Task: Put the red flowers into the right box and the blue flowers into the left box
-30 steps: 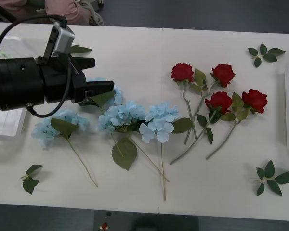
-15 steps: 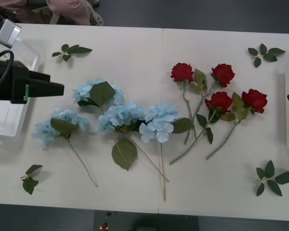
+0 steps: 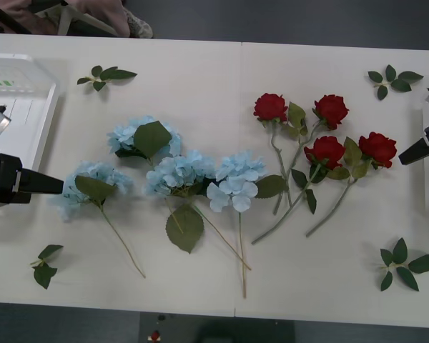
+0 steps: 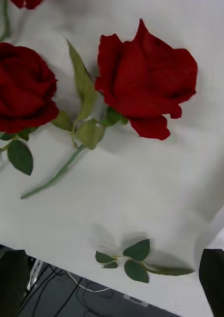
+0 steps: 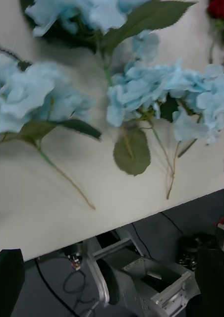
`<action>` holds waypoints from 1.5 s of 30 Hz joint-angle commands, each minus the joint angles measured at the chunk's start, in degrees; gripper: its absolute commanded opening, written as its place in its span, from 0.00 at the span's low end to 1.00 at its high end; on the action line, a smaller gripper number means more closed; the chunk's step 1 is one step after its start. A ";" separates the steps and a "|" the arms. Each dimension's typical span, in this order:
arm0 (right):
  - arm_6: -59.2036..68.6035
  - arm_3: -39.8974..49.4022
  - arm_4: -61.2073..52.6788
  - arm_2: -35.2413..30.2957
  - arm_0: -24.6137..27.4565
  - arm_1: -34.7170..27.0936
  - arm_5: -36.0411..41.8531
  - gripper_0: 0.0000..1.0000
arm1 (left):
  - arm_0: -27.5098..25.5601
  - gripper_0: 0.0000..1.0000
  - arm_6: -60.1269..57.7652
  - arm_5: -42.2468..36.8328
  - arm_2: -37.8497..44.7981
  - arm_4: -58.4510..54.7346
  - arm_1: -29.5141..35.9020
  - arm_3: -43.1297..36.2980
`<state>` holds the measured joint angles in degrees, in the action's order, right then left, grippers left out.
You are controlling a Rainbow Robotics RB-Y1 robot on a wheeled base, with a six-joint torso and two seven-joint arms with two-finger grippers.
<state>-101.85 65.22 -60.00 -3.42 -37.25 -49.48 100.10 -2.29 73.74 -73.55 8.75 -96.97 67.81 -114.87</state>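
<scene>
Deep red roses [image 3: 327, 128] on thin green stems with dark green leaves, pale sky-blue hydrangea clusters [image 3: 179, 171] with tan stems, plain white table [image 3: 200, 78], translucent white ribbed tray [image 3: 28, 107], black end effectors.

bare surface [image 3: 200, 78] lay open behind the flowers; the blue flowers [image 3: 179, 171] crowded together, stems crossing, and the red flowers [image 3: 325, 150] overlapped, leaving only a narrow gap between clusters.

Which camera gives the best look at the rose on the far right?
The right wrist view: that rose is close up, petals distinct. The front view shows it small but whole, stem included, beside the other red flowers. The left wrist view catches just a red scrap at one corner.
</scene>
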 commanded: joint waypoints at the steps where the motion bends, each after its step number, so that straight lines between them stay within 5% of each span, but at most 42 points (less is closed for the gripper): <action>1: 9.83 6.41 4.72 -1.24 0.34 3.86 0.01 1.00 | -3.51 1.00 -10.81 -1.69 0.39 4.51 -0.83 -2.55; 13: 30.13 16.60 11.66 -1.42 7.72 10.89 -5.35 1.00 | -3.07 1.00 -24.43 1.30 -8.57 22.87 -7.51 -2.46; 38: 40.41 15.02 27.22 -0.01 10.71 17.93 -15.28 1.00 | 23.21 1.00 -23.64 5.87 -27.12 36.94 -17.62 21.44; 45: 40.59 13.18 28.36 2.54 10.71 17.93 -18.19 1.00 | 25.23 1.00 -23.20 8.33 -29.67 37.90 -19.82 25.40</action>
<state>-64.09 77.73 -32.02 -0.52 -25.94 -31.31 81.90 22.46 49.59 -65.92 -21.54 -60.00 48.27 -89.26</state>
